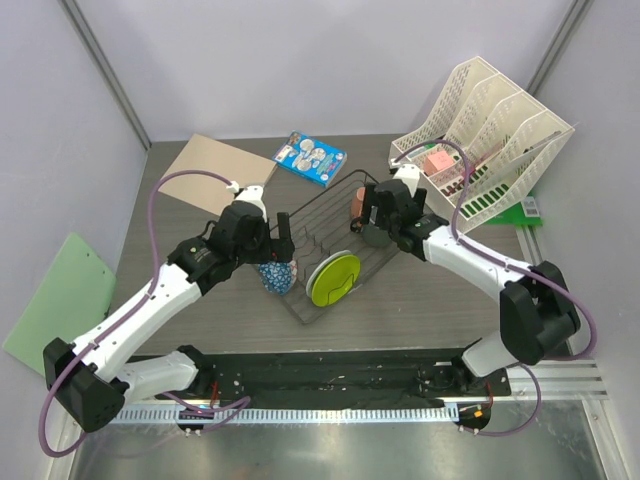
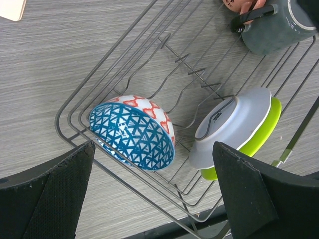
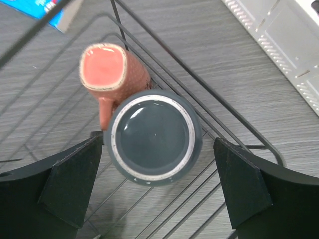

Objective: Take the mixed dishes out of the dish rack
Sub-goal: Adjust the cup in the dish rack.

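Observation:
The dish rack (image 1: 302, 311) is a dark wire basket in the middle of the table. In it a blue patterned bowl (image 2: 133, 133) lies on its side at the near-left corner. A white plate (image 2: 233, 127) leans against a lime-green plate (image 2: 259, 137). My left gripper (image 2: 153, 145) hovers open above the bowl's end of the rack (image 2: 75, 134), touching nothing. At the far end a grey mug (image 3: 154, 137) stands upside down beside a salmon-pink cup (image 3: 109, 69). My right gripper (image 3: 158, 141) is open with a finger on either side of the mug, gaps showing on both sides.
A white slotted organiser (image 1: 490, 140) stands at the back right, close to the right arm. A blue snack packet (image 1: 311, 157) and a brown board (image 1: 218, 170) lie behind the rack. A green clipboard (image 1: 60, 300) lies off the table's left edge.

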Tool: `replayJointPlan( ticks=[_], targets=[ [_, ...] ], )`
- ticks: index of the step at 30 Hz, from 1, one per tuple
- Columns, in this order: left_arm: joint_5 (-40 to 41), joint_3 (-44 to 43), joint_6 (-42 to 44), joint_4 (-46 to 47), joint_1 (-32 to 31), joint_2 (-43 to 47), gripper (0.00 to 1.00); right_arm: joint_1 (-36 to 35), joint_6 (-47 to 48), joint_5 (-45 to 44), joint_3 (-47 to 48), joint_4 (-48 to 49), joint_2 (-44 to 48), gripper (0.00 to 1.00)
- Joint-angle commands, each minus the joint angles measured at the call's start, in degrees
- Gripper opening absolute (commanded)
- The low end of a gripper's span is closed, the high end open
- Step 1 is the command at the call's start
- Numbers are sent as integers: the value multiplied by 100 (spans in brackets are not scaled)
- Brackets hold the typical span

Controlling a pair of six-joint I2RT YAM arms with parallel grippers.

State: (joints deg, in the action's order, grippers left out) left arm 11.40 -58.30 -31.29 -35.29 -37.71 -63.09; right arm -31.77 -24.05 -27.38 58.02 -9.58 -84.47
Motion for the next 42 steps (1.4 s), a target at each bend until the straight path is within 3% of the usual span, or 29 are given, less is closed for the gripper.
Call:
replayJointPlan(
  ticks=[1,24,33,38,42],
  targets=[
    [-24,47,-35,171,10,148,100,-14,41,-22,280,246,-280,100],
    [-6,170,-88,163,10,95,100,4,-38,-198,333,291,-1292,100],
    [-15,170,-97,163,10,86,100,30,-301,-277,-229,167,-774,89],
    [-68,153,-114,171,10,42,100,31,-319,-128,-571,281,-457,99],
    [-76,170,-123,171,1,69,100,31,-153,83,-766,536,-193,100]
  ],
)
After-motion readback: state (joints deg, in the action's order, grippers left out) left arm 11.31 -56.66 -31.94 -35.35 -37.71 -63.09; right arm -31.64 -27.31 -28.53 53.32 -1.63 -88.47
